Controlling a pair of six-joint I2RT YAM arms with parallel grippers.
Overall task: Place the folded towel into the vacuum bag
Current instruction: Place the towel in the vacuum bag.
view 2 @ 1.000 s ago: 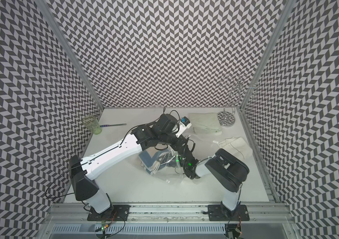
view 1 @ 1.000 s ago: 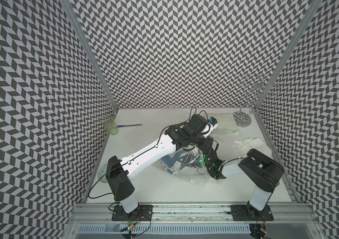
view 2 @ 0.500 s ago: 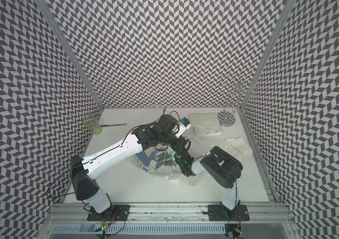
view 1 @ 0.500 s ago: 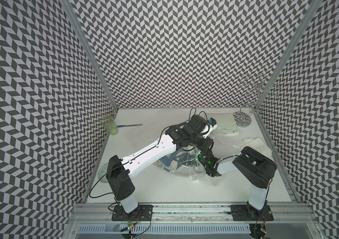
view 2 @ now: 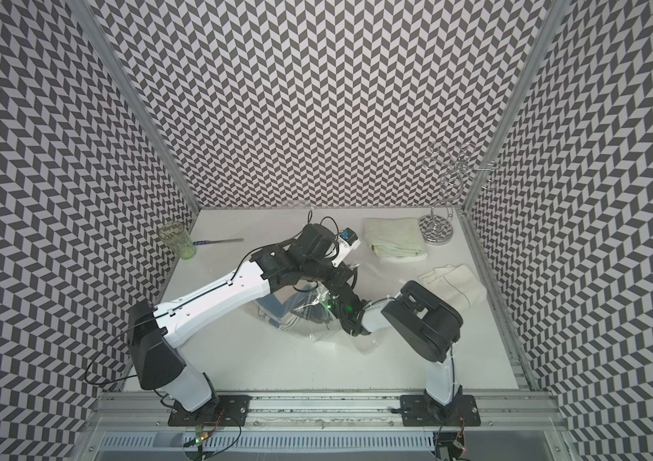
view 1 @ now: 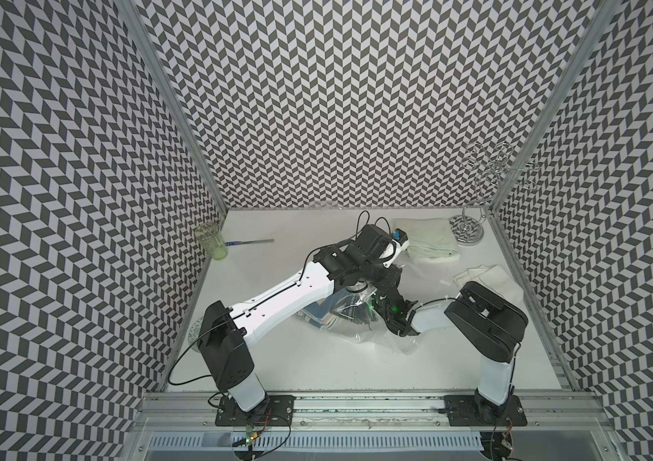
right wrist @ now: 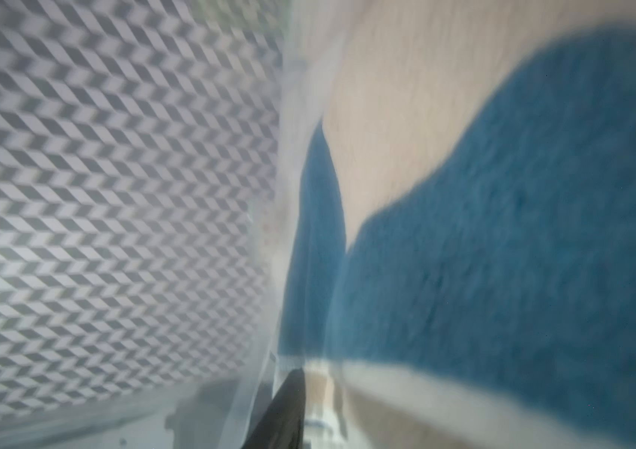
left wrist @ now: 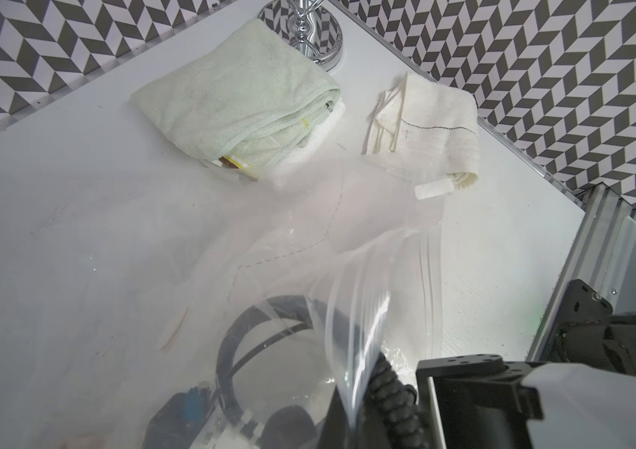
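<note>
The vacuum bag (view 1: 360, 325) (view 2: 318, 325) lies crumpled and transparent at mid-table. The folded towel (view 1: 316, 317) (view 2: 273, 309), blue and beige, lies inside it at its left end. My left gripper (view 1: 387, 284) (view 2: 341, 281) hangs over the bag's mouth, shut on a raised strip of the bag's edge (left wrist: 351, 350). My right gripper (view 1: 379, 309) (view 2: 336, 310) reaches into the bag from the right. In the right wrist view the towel (right wrist: 502, 233) fills the right half of the picture close up, blurred. Only one black fingertip (right wrist: 289, 404) shows beside it, so the jaws' width stays hidden.
A pale green folded towel (view 1: 428, 241) (left wrist: 238, 93) and a white folded towel (view 1: 490, 277) (left wrist: 429, 116) lie at the back right. A chrome wire stand (view 1: 469, 231) is in the back right corner. A green glass (view 1: 211, 241) and a thin tool (view 1: 251, 242) are at the back left.
My right arm has pushed left, deeper into the bag, and towel and bag have slid a little left with it. The left gripper keeps its hold on the bag's edge.
</note>
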